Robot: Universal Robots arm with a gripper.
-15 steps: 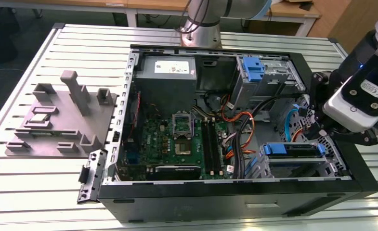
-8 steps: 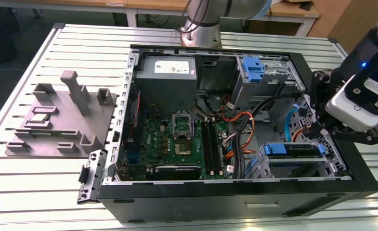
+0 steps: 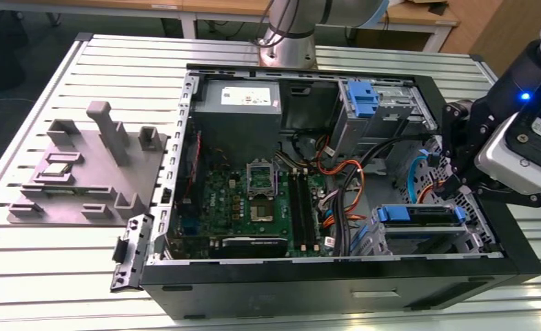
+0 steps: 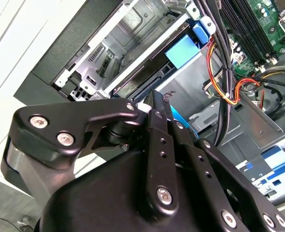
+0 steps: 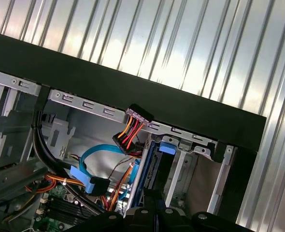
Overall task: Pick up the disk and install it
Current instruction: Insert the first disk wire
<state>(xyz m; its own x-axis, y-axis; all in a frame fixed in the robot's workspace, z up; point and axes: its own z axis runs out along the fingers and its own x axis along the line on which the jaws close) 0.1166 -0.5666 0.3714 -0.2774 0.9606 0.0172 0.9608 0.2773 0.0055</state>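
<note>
The disk (image 3: 417,215), silver in its blue carrier, lies in the lower drive bay at the exterior view's right, inside the open computer case (image 3: 344,272). In the first wrist view the disk (image 5: 149,169) shows edge-on in that bay. My gripper (image 3: 452,176) hangs just above and beyond the disk, close to the case's wall on the exterior view's right. In the second wrist view its black fingertips (image 4: 155,99) meet with nothing between them, pointing towards the bay, where a blue carrier tab (image 4: 183,50) shows. In the first wrist view the gripper (image 5: 154,212) sits directly before the disk's edge.
A blue bracket (image 3: 362,96) sits in the upper bay beside the grey power supply (image 3: 240,103). Orange and black cables (image 3: 344,186) and a blue data cable (image 3: 415,165) hang near the gripper. The motherboard (image 3: 261,200) covers part of the case floor. A grey fixture block (image 3: 86,172) stands on the slatted table (image 3: 49,276).
</note>
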